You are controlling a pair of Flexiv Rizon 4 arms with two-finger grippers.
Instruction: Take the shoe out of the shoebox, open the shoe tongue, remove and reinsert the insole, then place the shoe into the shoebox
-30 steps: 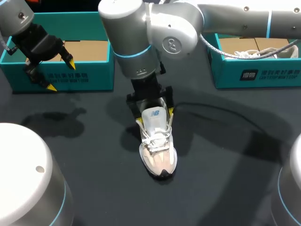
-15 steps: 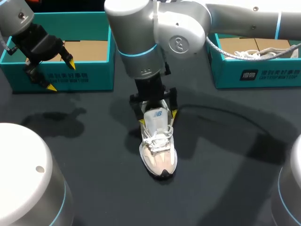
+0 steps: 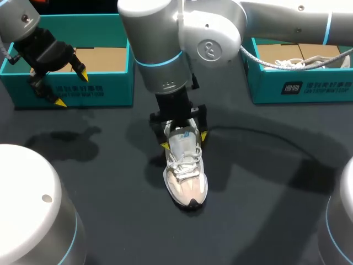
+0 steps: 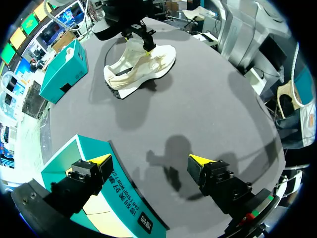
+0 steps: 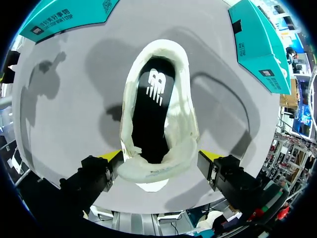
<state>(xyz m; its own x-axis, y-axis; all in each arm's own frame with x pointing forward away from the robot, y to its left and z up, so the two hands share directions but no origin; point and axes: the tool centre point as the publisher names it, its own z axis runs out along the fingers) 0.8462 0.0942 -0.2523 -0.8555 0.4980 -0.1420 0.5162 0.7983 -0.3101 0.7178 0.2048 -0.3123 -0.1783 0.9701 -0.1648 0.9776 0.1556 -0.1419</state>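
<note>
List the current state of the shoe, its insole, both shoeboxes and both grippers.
shoe: upright on the table, outside both boxes.
insole: inside the shoe.
left shoebox: open, visible interior bare.
right shoebox: open, second shoe inside.
left gripper: open, empty, over the left shoebox's edge.
right gripper: astride the shoe's heel, grip unclear.

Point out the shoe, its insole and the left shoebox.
shoe [image 3: 186, 182], head view, forefoot upper.
insole [image 5: 151, 124], right wrist view, black middle inside the shoe.
left shoebox [image 3: 113, 88], head view, front wall.
</note>
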